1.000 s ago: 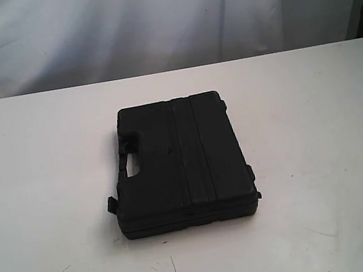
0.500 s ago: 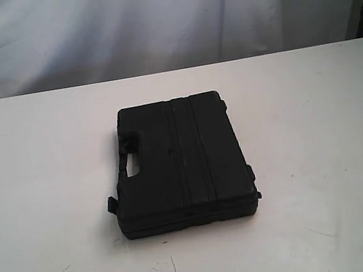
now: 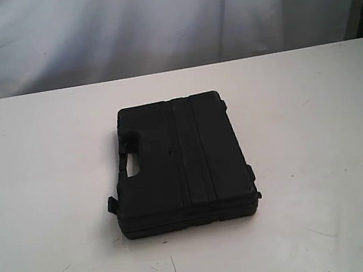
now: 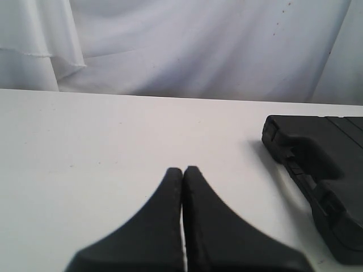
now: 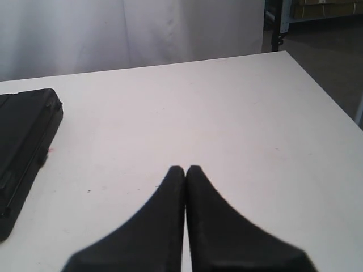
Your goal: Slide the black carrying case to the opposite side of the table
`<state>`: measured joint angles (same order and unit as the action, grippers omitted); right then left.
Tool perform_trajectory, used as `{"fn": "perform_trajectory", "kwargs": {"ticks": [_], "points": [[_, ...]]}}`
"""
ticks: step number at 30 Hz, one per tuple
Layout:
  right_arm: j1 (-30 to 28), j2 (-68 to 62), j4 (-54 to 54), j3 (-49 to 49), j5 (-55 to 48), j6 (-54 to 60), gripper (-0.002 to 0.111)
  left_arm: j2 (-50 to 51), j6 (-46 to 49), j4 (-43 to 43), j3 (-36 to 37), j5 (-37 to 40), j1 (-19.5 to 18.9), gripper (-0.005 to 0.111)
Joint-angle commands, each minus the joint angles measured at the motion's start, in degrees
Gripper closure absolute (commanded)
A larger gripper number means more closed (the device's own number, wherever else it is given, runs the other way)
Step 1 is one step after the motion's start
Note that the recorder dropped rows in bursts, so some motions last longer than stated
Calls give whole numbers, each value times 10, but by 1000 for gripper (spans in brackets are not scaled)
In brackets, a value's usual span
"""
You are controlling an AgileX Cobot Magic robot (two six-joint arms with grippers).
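The black case (image 3: 180, 164) lies on the counter (image 3: 323, 155), long axis near-to-far, between the left pincer (image 4: 182, 170) and right pincer (image 5: 186, 169), both closed empty and apart from it.

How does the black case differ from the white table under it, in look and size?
The case is black; the table is white. The case has a ribbed lid and a handle slot; the table is plain, with faint dark scuffs. The case covers a small part of the far wider table. Both have level tops.
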<state>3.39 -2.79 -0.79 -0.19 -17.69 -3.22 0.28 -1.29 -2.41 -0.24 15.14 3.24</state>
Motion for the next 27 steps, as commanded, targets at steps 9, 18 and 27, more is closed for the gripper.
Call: {"fn": "perform_trajectory", "kwargs": {"ticks": [9,18,27], "points": [[-4,2,-3,2,0,4,108,-3,0,0,2,1,0,107],[-4,2,-3,2,0,2,108,-3,0,1,2,0,0,107],[-4,2,-3,2,0,2,108,-3,-2,-15,2,-113,0,107]]}}
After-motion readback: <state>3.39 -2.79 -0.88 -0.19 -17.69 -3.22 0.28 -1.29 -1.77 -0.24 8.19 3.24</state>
